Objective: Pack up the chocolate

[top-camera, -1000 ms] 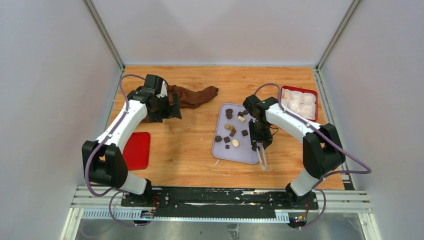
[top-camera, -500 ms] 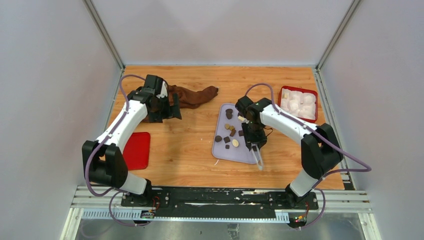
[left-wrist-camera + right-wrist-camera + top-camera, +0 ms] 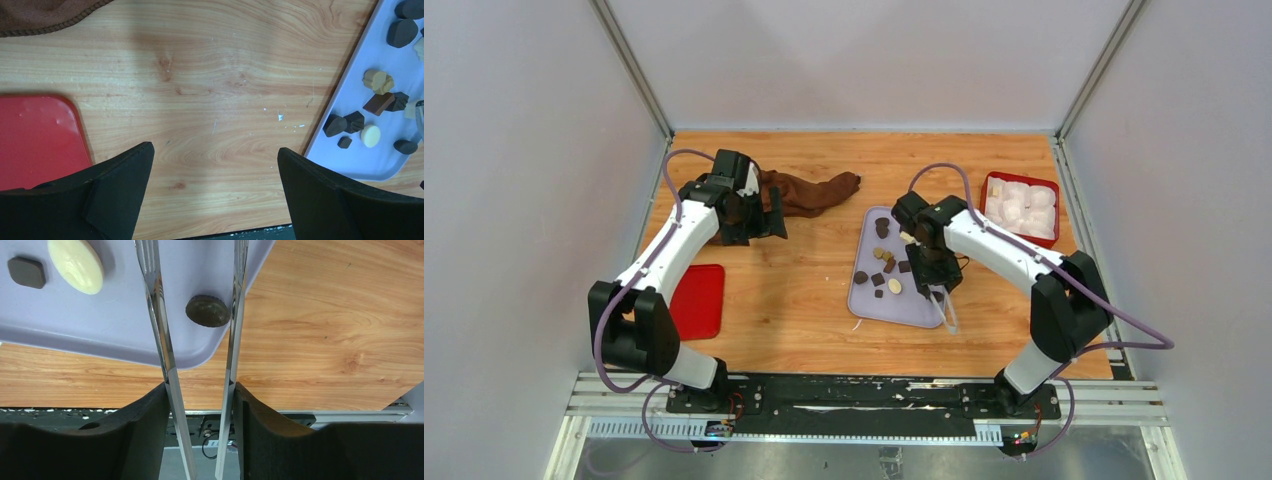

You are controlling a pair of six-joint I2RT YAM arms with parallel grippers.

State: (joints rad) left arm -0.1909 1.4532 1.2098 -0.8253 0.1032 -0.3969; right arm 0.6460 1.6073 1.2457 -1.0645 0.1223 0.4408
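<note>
Several small chocolate pieces (image 3: 882, 262), dark, tan and cream, lie on the lavender tray (image 3: 864, 300). My right gripper (image 3: 936, 283) is shut on metal tongs (image 3: 946, 310) over the tray's near right corner. In the right wrist view the tongs (image 3: 159, 315) have their two arms spread either side of a round dark chocolate (image 3: 208, 310), with the right arm just beside it, held by the gripper (image 3: 200, 390). A cream piece (image 3: 76, 265) and a dark square (image 3: 27, 272) lie to the left. My left gripper (image 3: 764, 222) hangs open and empty over bare wood (image 3: 215, 150), beside the brown cloth.
A brown cloth (image 3: 809, 192) lies at the back left. A red box (image 3: 1022, 205) with white paper cups stands at the back right. A flat red lid (image 3: 699, 300) lies at the front left, also seen in the left wrist view (image 3: 35, 140).
My right arm has drawn back and left over the tray with the tongs, and the tongs' arms have spread a little. The left arm has not moved.
</note>
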